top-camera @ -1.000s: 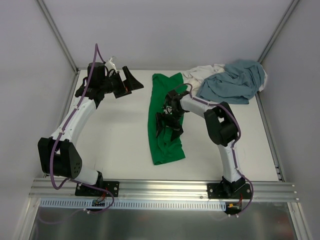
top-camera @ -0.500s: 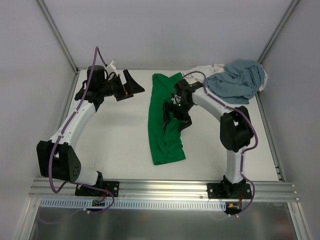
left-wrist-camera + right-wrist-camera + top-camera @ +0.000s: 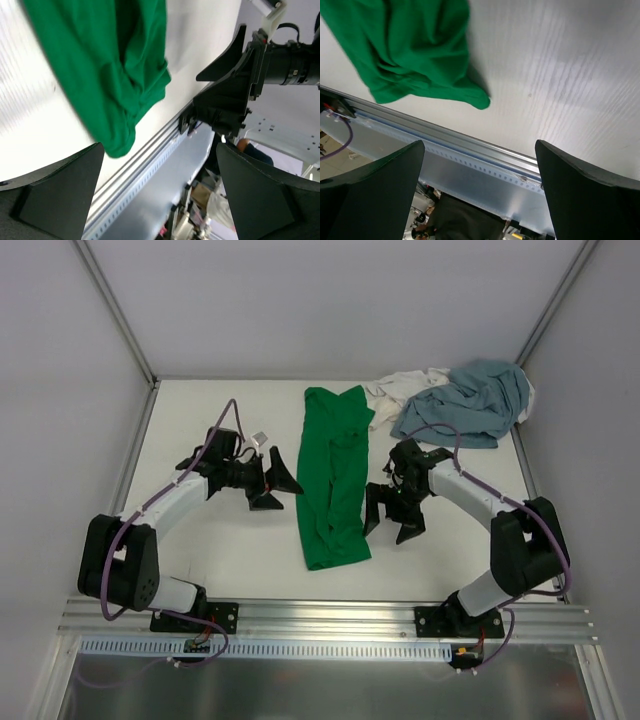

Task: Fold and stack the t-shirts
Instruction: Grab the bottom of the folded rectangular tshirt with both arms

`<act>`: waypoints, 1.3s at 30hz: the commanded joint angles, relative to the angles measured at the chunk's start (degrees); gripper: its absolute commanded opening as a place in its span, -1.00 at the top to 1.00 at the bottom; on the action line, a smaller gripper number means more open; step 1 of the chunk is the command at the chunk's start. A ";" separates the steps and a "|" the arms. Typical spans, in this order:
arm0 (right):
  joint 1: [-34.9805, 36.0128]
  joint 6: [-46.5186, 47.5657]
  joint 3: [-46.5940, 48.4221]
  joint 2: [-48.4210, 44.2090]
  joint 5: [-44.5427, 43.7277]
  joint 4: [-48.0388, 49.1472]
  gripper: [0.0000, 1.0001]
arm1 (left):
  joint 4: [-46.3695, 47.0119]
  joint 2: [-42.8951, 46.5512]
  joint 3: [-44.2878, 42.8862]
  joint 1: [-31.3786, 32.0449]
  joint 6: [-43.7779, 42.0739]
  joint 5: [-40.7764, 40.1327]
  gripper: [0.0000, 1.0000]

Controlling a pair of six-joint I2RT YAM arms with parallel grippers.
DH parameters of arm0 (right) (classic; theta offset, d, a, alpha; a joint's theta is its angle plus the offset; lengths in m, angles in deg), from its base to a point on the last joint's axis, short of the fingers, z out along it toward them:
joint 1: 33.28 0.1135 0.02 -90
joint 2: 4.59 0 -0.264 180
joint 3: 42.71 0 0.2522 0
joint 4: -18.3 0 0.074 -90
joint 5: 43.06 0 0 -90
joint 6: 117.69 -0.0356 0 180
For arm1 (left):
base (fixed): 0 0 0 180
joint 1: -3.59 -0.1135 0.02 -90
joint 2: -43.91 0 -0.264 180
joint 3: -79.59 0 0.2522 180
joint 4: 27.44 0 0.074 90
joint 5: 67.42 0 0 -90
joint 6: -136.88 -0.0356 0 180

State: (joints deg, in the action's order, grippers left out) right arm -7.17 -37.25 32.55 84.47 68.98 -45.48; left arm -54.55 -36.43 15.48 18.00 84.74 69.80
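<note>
right now the green t-shirt (image 3: 335, 480) lies as a long narrow strip down the middle of the table (image 3: 230, 560), its far end close to the back edge and its near end stopping short of the metal rail (image 3: 330, 618) along the front. both long edges are fairly straight, and the near end is nearly square rather than bunched.

my left gripper (image 3: 278, 480) sits just beside the strip's left edge, fingers spread wide with nothing between them; in the left wrist view the cloth's near corner (image 3: 110, 65) hangs just past the tips. my right gripper (image 3: 392, 522) is just off the right edge, near the strip's lower half, also spread and holding nothing. its wrist view shows the shirt's near corner (image 3: 405, 45) ahead of the tips with bare table between.

the grey-blue t-shirt (image 3: 470, 400) is heaped in the far right corner, reaching the right edge, and lies partly over the crumpled white t-shirt (image 3: 400, 387), which is just beside the green one's far end.

i see bare table on the left side and in the near right part.
</note>
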 commanded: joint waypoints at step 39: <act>5.62 -8.10 -11.13 -0.55 4.76 19.26 -0.68 | 5.62 -18.99 5.35 20.48 1.43 -0.46 -0.97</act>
State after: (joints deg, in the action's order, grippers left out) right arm -1.73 -44.03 21.99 86.63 72.96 -27.63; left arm -44.95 -55.99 21.44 37.78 90.10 72.84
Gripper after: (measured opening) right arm 0.853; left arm 0.986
